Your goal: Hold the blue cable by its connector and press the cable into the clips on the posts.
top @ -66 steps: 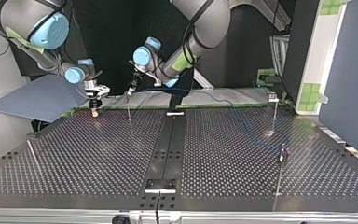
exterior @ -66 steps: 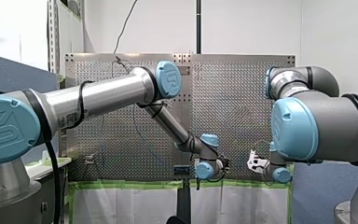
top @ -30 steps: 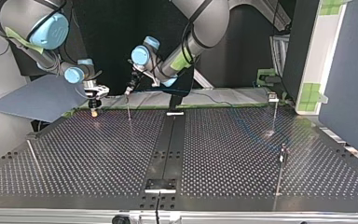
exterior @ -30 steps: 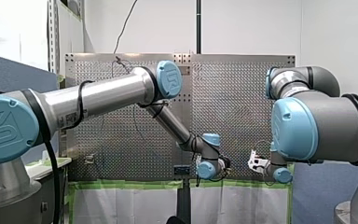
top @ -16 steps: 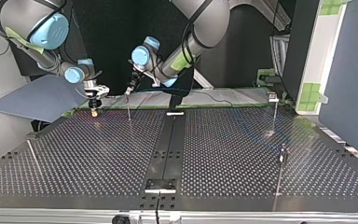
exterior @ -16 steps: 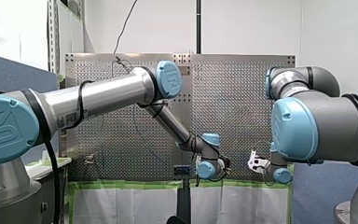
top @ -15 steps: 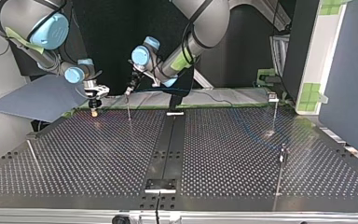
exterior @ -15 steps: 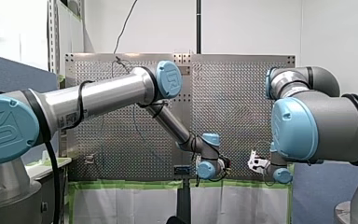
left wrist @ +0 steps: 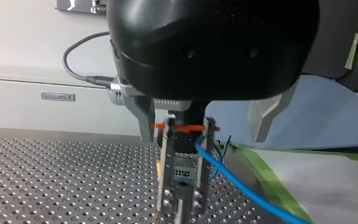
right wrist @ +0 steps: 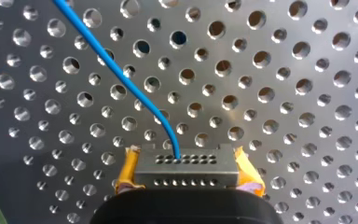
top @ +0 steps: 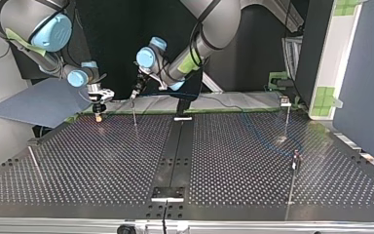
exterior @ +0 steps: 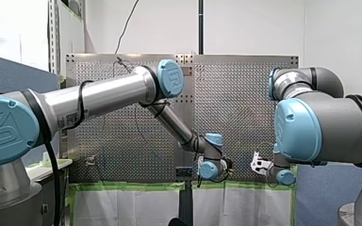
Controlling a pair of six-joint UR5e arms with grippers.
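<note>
In the right wrist view my right gripper (right wrist: 186, 179) is shut with its yellow pads on the grey connector (right wrist: 186, 167). The blue cable (right wrist: 121, 74) leaves the connector and runs over the perforated table. In the top view this gripper (top: 98, 108) hangs low at the far left edge. My left gripper (left wrist: 203, 136) stands open, its metal fingers (left wrist: 144, 116) on either side of a thin post's orange-tied clip (left wrist: 185, 154), apart from it. The cable (left wrist: 242, 186) passes through that clip. In the top view my left gripper (top: 135, 92) sits over this post (top: 135, 116).
In the top view two more posts stand at the right, one far (top: 287, 114) and one nearer (top: 294, 168). A thin rod (top: 35, 163) leans at the left. A dark rail (top: 175, 151) splits the table. A blue-grey sheet (top: 39, 102) lies behind my right gripper.
My left arm's wrist has shifted slightly up and toward the top view's left over the post. My right gripper has stayed put with the connector.
</note>
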